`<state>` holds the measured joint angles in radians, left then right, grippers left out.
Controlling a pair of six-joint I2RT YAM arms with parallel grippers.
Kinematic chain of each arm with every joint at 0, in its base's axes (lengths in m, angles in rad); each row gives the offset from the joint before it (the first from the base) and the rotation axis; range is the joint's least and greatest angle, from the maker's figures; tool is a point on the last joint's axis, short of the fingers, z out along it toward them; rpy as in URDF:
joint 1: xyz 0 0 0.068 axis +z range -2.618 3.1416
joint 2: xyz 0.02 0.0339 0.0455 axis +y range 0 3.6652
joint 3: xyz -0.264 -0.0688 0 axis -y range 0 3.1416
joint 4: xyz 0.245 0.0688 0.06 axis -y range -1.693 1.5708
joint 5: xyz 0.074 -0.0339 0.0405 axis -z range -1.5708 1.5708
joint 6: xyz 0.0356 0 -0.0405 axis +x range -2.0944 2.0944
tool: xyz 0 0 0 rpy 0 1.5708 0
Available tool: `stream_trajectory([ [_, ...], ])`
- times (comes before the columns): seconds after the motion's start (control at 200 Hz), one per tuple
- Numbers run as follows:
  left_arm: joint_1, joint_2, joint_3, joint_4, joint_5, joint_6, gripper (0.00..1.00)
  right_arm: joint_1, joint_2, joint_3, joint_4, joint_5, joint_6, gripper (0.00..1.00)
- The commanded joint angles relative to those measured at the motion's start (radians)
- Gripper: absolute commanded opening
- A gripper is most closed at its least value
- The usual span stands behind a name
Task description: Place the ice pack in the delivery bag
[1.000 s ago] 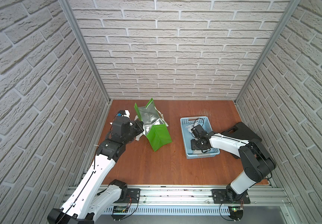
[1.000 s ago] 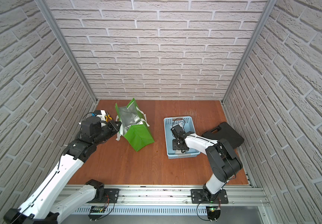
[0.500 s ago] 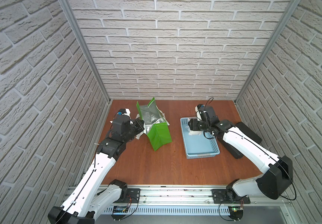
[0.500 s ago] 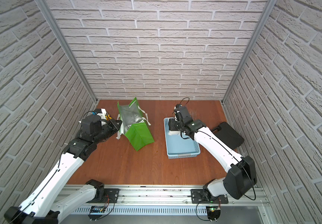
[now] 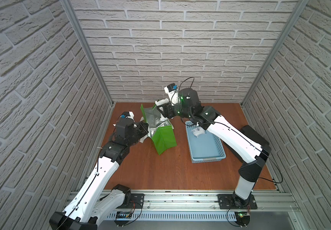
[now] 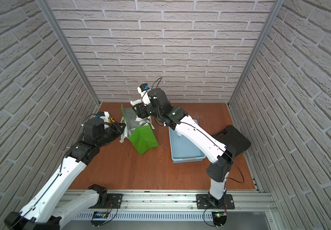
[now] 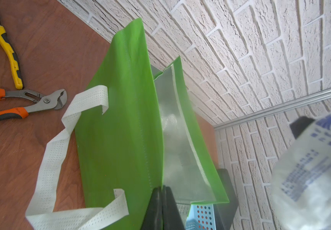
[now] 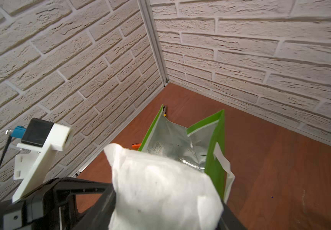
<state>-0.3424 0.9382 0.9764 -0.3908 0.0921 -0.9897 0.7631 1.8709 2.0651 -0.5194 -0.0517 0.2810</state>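
The delivery bag (image 5: 164, 139) is bright green with a silver lining (image 8: 172, 143) and white strap handles (image 7: 47, 163). It stands open on the wooden floor, left of centre. My left gripper (image 7: 162, 189) is shut on the bag's near rim and holds the mouth open; it shows in both top views (image 5: 144, 129) (image 6: 121, 127). My right gripper (image 8: 164, 205) is shut on a white ice pack (image 8: 160, 189) and hangs just above the bag's mouth (image 5: 165, 110). The ice pack (image 7: 310, 169) has blue print. A second white pack (image 5: 197, 132) lies in the basket.
A light blue perforated basket (image 5: 206, 157) sits right of the bag, under my right forearm. A black case (image 5: 254, 135) lies by the right wall. Yellow pliers (image 7: 7, 49) and orange pliers (image 7: 21, 103) lie on the floor behind the bag's left side.
My right arm has risen out of the basket with the ice pack and swung left to above the bag's mouth. The left arm and the bag have stayed put.
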Motion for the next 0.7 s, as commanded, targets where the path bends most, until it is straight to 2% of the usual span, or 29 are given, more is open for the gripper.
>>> stream_trajectory([
  [0.0,-0.003,-0.007,0.021,0.050,0.002,-0.006,0.00,0.023,0.068,0.092,0.016,-0.013,-0.058,0.32],
  [0.115,-0.005,-0.006,0.022,0.050,0.003,-0.007,0.00,0.036,0.175,0.187,-0.042,-0.016,-0.079,0.32],
  [0.195,-0.005,-0.006,0.022,0.046,-0.001,-0.007,0.00,0.043,0.198,0.207,-0.092,-0.014,-0.089,0.32],
  [0.505,-0.006,0.008,0.032,0.041,-0.009,0.001,0.00,0.054,0.048,-0.026,-0.151,0.001,-0.108,0.34],
  [0.695,-0.006,0.017,0.036,0.052,-0.001,0.005,0.00,0.054,-0.009,-0.093,-0.199,0.001,-0.105,0.38],
])
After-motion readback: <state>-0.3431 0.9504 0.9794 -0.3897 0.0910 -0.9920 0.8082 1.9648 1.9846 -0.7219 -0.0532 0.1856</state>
